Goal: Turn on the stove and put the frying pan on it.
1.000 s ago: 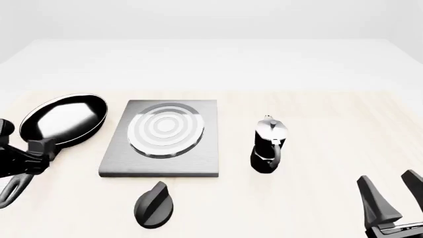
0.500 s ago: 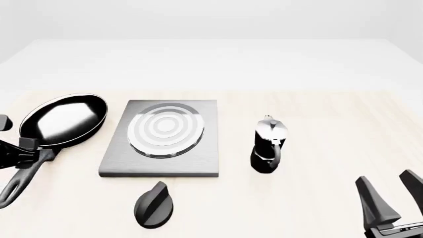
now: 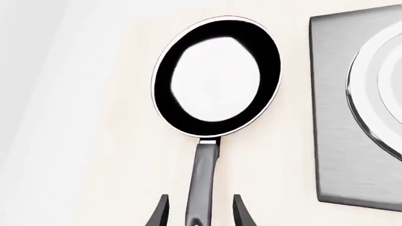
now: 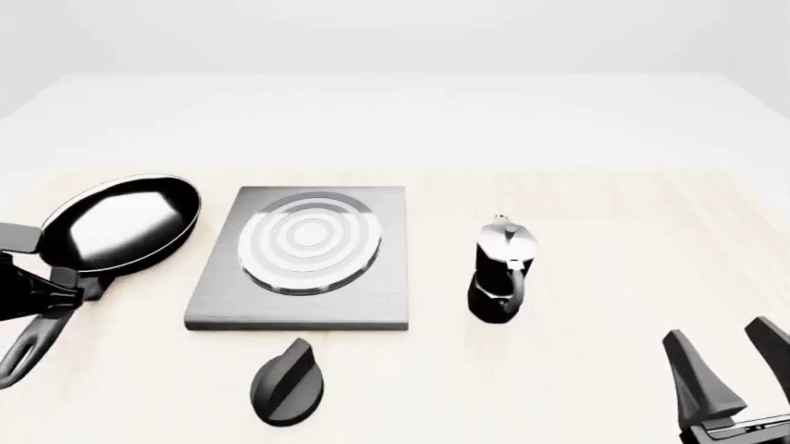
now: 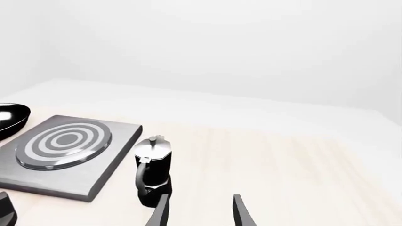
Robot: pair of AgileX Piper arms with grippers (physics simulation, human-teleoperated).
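The frying pan (image 4: pixel 120 220) lies on the table left of the stove (image 4: pixel 370 298), its long handle (image 4: pixel 35 338) pointing toward me. In the left wrist view the pan (image 3: pixel 217 75) lies straight ahead with the stove (image 3: pixel 336 141) beside it. My left gripper (image 4: pixel 47 268) is open, its fingers (image 3: pixel 162 213) standing on either side of the handle (image 3: pixel 202 183) with a gap on each side. My right gripper (image 4: pixel 731 356) is open and empty at the near right, far from both. The stove (image 5: pixel 100 181) also shows in the right wrist view, where the right gripper (image 5: pixel 201 207) is open.
A black oval knob (image 4: pixel 288 379) sits in front of the stove's near edge. A black-and-silver moka pot (image 4: pixel 500 273) stands upright right of the stove and shows in the right wrist view (image 5: pixel 152 169). The light wooden table (image 4: pixel 617 231) stretches to the right.
My left gripper drew back to the left, then came in again around the pan handle. The pan stays where it was. The right arm has not moved.
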